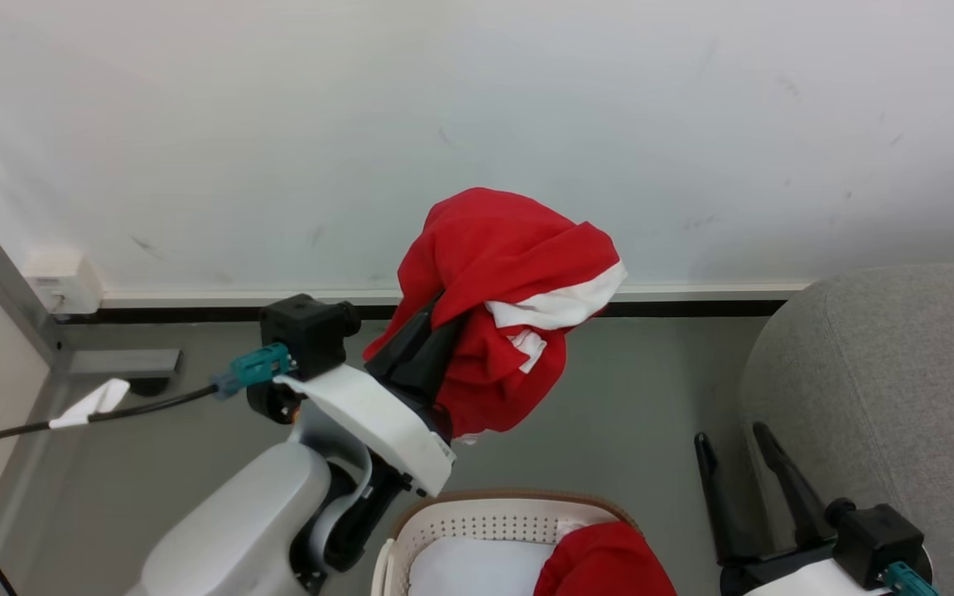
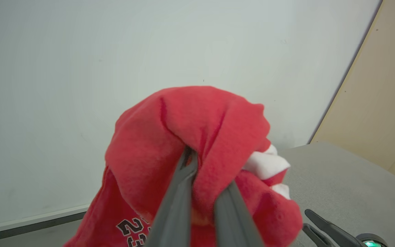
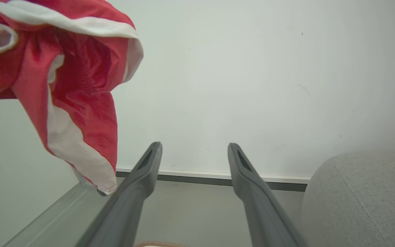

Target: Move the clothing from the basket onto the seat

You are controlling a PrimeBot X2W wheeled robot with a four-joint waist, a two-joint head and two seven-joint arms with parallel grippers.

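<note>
Red cloth hung bunched up in the air, and the left pincer [image 2: 194,168] was squeezed tight on it. This piece of clothing [image 1: 510,273] had white bands. It was up above the grey floor [image 1: 626,414] and in front of the white wall [image 1: 477,99]. It was higher than the basket [image 1: 477,523] and to the left of the seat [image 1: 883,389], touching neither one.

The left wrist view looked at the cloth from close up. It showed dark numbers [image 2: 132,230] printed low on the red, maybe a 23, but the edge cut them off. From the head view those numbers were hidden in the folds.

The head view looked down into the basket, which the wrist views did not. A second piece of red clothing [image 1: 605,563] lay at the basket's right side, next to a flat white pad [image 1: 469,571].

The right wrist view saw the held cloth from the side, with a long white hem hanging down.

The right pincer [image 1: 731,439] was spread wide and held nothing. It was just beside the grey seat's round corner.

Counted up, there were two red pieces of clothing, one held up and one in the basket. There was one basket and one seat. There were two pincers, each with two dark fingers [image 3: 252,192].
</note>
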